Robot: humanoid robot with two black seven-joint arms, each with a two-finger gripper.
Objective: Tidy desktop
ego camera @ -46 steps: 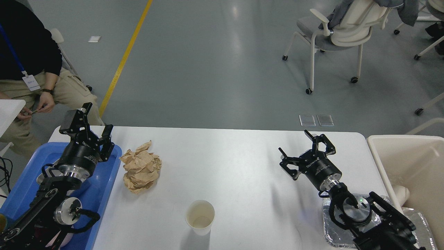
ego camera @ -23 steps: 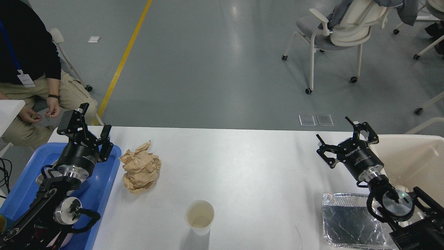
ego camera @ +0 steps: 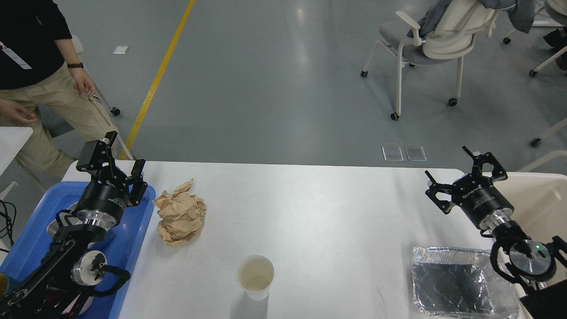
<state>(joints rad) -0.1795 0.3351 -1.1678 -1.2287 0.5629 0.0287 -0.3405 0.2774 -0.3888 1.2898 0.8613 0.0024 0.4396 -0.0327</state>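
The white desktop (ego camera: 319,208) carries a crumpled brown paper ball (ego camera: 180,217) at the left, an empty paper cup (ego camera: 255,277) standing upright near the front middle, and a foil tray (ego camera: 456,288) at the front right. My left gripper (ego camera: 118,161) hovers open and empty over the far end of the blue tray (ego camera: 133,248), left of the paper ball. Over the table's right edge, by the cream bin (ego camera: 542,195), my right gripper (ego camera: 463,177) is open with nothing between its fingers.
A person (ego camera: 40,66) stands just beyond the table's far left corner. Office chairs (ego camera: 436,40) are on the floor well behind the table. My left arm covers much of the blue tray.
My right arm has swung right, from over the table to its right edge by the bin, uncovering the foil tray. The person at left has stood up. My left arm barely moved.
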